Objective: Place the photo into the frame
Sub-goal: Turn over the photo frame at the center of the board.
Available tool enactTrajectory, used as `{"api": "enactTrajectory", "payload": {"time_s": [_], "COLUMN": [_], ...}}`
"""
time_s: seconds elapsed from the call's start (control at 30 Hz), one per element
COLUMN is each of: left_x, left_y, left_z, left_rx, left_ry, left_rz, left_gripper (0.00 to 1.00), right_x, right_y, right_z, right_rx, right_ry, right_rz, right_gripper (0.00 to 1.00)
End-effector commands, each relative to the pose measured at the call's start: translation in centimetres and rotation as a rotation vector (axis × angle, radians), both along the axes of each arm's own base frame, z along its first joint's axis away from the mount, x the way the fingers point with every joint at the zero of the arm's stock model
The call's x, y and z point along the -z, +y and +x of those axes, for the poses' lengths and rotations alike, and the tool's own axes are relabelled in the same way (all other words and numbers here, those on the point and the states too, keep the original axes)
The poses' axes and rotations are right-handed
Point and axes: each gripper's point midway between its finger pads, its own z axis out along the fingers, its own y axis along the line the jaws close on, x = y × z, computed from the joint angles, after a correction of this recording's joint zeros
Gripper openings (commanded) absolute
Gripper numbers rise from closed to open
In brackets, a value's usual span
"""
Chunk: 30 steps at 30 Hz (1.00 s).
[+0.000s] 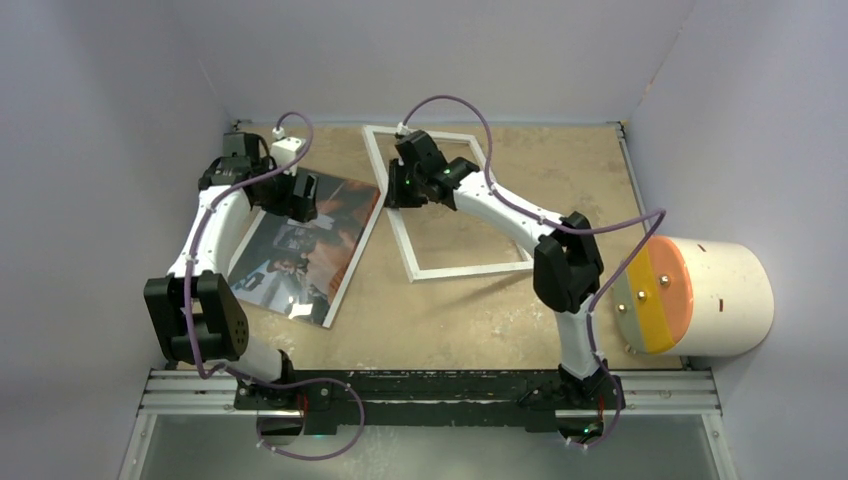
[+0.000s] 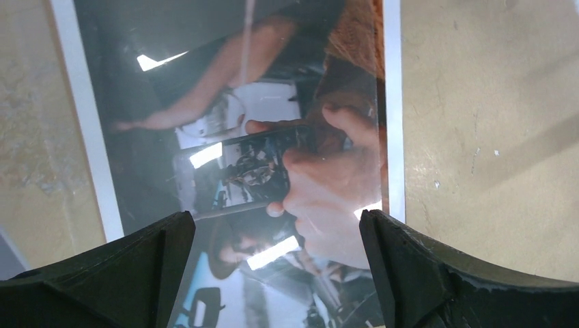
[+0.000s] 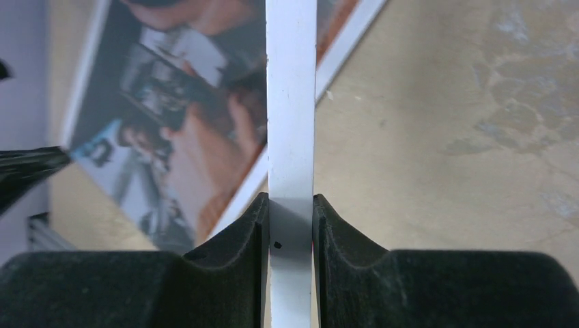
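The desk (image 1: 480, 330) carries the photo, and the right hand holds the frame up off the desk. The frame (image 1: 470, 269) hangs white face up over the far middle. The photo (image 1: 300, 250) lies flat just left of it, picture up, and its edge runs behind the frame's left rail in the right wrist view (the rail is lifted clear of it). The right hand (image 3: 291, 201) is clamped on that rail, a finger on each side of the thin white strip. The left hand (image 2: 275, 220) hangs spread wide over the photo's far end, holding nothing.

The step looks like bringing frame and photo together. Doing it well probably means keeping the rail grip square so the light frame doesn't twist. The left hand should press or drag the glossy sheet by its border, since a flat print gives little to pinch.
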Motion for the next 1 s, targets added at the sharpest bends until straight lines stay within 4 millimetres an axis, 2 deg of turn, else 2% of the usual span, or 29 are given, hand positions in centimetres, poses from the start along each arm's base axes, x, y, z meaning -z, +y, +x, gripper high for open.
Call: {"api": "enactTrajectory", "payload": {"time_s": [0.0,0.2,0.3,0.4,0.5,0.73,0.97], "left_x": [-0.9,-1.8,-2.4,-3.0,-4.2,-6.4,-10.2], "left_y": [0.6,0.3,0.0,-0.1,-0.3,-1.2,-2.6], "left_z": [0.4,0.2,0.2,0.4,0.6,0.8,1.7], "left_rx": [-0.038,-0.032,-0.027,-0.03,-0.037,-0.025,-0.008], "left_ry": [-0.003,-0.027,-0.037,-0.043,-0.07,-0.123,-0.212], "left_rz": [-0.033,-0.05,-0.063,-0.073,-0.09,-0.143,-0.207], "left_gripper": [1.0,1.0,1.0,1.0,1.0,1.0,1.0], "right_x": [-10.8,-17.8,-21.5,-24.3,-26.3,-28.4,-25.9], "right_y": [2.8,4.5,5.0,4.9,4.8,3.2,1.5], "right_z": [-1.2,-2.5,-3.9,-4.6,-5.3,-6.0,-5.6], "right_rx": [-0.033,-0.053,-0.097,-0.108,-0.12,-0.1,-0.053], "right_ry": [-0.035,-0.029,-0.014,-0.018,-0.003,0.053,0.162], "right_rz": [0.274,0.5,0.615,0.688,0.756,0.956,1.042], "right_gripper": [0.0,0.0,0.0,0.0,0.0,0.0,0.0]}}
